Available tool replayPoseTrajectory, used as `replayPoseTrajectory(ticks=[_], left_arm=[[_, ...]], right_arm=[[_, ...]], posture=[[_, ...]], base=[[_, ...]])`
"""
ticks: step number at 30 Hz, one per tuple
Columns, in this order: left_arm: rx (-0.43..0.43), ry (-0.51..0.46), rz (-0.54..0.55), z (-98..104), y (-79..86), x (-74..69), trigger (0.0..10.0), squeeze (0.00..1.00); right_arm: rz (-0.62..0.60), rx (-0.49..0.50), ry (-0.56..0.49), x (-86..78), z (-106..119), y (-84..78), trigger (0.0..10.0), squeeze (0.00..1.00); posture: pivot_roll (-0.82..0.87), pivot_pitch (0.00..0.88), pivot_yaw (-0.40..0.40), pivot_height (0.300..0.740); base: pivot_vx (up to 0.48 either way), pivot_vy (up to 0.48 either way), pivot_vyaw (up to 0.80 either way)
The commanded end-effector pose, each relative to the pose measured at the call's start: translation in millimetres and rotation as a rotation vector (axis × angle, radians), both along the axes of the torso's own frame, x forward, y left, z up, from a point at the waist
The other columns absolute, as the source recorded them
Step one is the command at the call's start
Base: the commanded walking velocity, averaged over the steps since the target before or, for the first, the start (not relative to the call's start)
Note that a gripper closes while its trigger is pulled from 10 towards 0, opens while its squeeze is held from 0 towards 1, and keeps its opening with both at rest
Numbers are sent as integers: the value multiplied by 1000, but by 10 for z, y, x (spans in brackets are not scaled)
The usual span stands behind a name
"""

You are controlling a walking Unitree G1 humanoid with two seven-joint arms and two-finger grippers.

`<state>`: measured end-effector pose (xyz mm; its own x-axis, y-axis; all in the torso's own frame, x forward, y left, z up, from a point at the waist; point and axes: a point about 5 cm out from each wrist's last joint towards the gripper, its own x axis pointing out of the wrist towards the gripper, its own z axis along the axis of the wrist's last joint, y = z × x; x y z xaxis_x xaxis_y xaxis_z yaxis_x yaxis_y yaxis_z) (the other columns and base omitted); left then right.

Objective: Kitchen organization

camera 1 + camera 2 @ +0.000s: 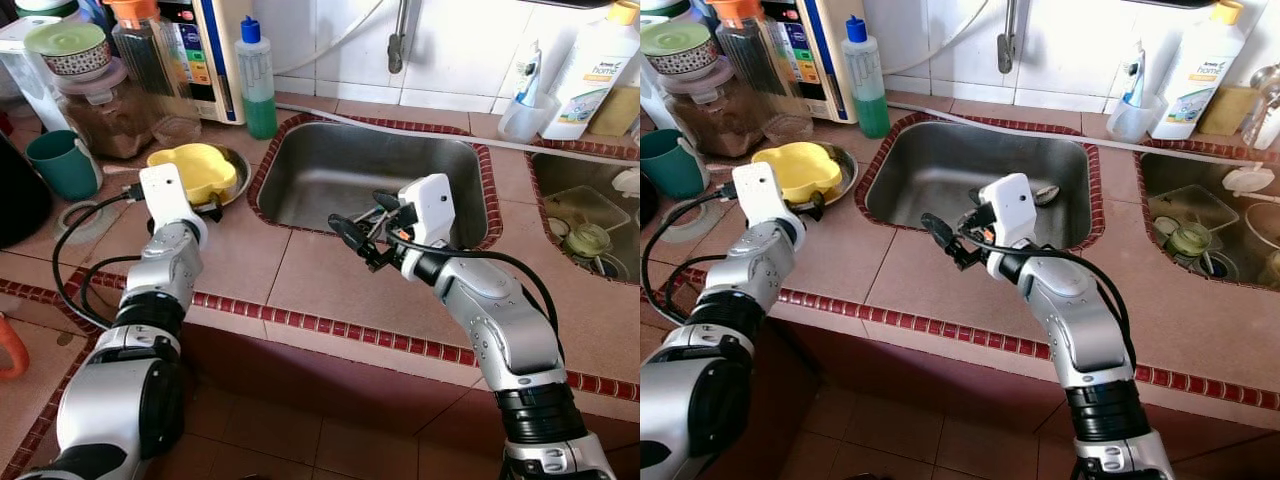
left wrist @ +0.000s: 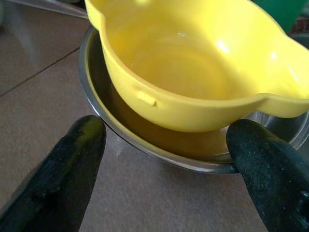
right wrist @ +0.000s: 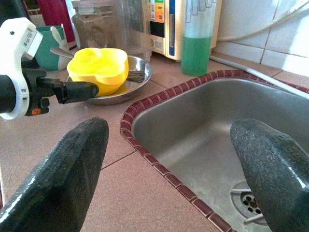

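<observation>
A yellow plastic bowl (image 1: 195, 170) sits in a shallow steel plate (image 1: 238, 165) on the tiled counter, left of the sink (image 1: 300, 190). My left gripper (image 1: 212, 207) is open and low at the plate's near rim. In the left wrist view its two fingers straddle the plate (image 2: 159, 152) just below the bowl (image 2: 193, 72), touching neither. My right gripper (image 1: 365, 220) is open and holds nothing. It hovers over the counter at the sink's front edge and points left toward the bowl (image 3: 99, 67). Some cutlery lies in the plate (image 3: 137, 79) beside the bowl.
A green soap bottle (image 1: 258, 85), a teal mug (image 1: 62, 163), a jar of brown stuff (image 1: 105, 110) and a water filter unit (image 1: 200, 50) crowd the back left. A white bottle (image 1: 590, 75) stands at the back right. A second basin (image 1: 590, 220) holds dishes.
</observation>
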<state>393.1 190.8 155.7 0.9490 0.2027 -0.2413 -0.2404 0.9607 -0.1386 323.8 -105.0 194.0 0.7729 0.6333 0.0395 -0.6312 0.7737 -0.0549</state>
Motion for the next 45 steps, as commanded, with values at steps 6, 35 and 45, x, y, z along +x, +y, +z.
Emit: replayPoseTrajectory(ticks=[6,35,45], left_arm=[[4,50,13,-95,-79,-101,10000,0],[64,70,191,-54,169,-460,10000,0],[73,68,211,-26,216,-474,10000,0]], right_arm=[[9,-12,-22,17,37,9,10000,90],[-1,-18,-34,64,27,-27,10000,86],[-4,-19,-34,67,21,-31,10000,90]], posture=[[-21,89,64,740],[-6,81,64,740],[-6,82,63,740]], base=[[0,0,0],[0,0,0],[0,0,0]])
